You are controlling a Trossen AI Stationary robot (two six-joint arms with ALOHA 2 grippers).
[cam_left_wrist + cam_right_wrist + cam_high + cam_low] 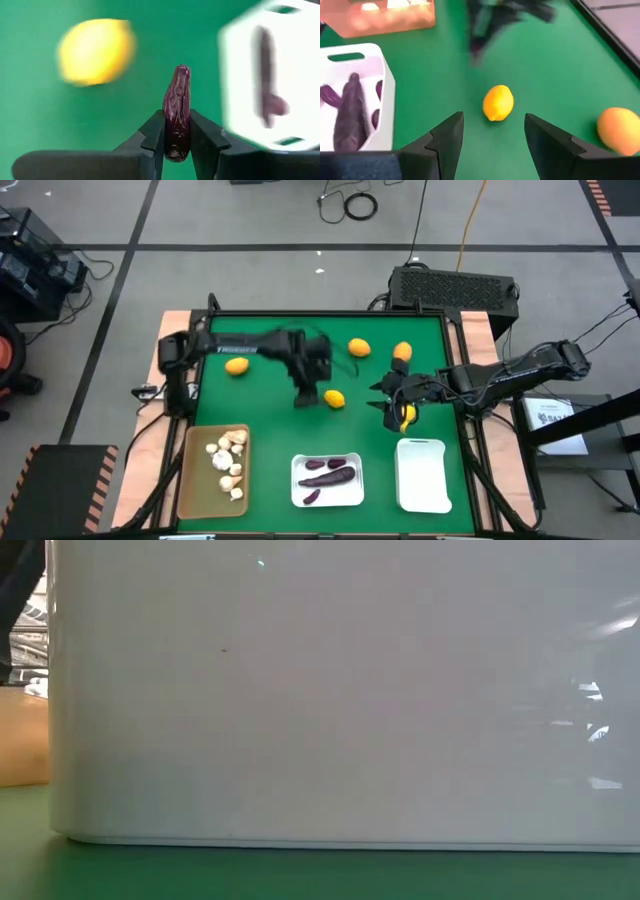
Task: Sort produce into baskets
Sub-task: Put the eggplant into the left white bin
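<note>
My left gripper (305, 397) is over the middle of the green table, shut on a dark purple elongated piece (177, 100). A yellow lemon (335, 398) lies on the mat just to its right and also shows in the left wrist view (96, 51). My right gripper (383, 395) is open and empty, right of that lemon (497, 102), its fingers pointing toward it. Another yellow fruit (407, 417) shows partly under the right gripper. The tan basket (196, 480) holds whitish bulbs. The middle white basket (300, 463) holds purple pieces. The right white basket (423, 475) holds nothing. My left gripper pinches the purple piece between its two fingers (152, 137), by the end nearest the wrist (176, 142). The fingers lie along the piece, whose free end (181, 72) sticks out past the fingertips. It looks clear of the mat.
Three orange fruits lie on the far part of the mat, one at the left (237, 365) and two at the right (360, 348) (402, 352). The low view is filled by a white basket wall (340, 700), with the tan basket (20, 740) at its left edge.
</note>
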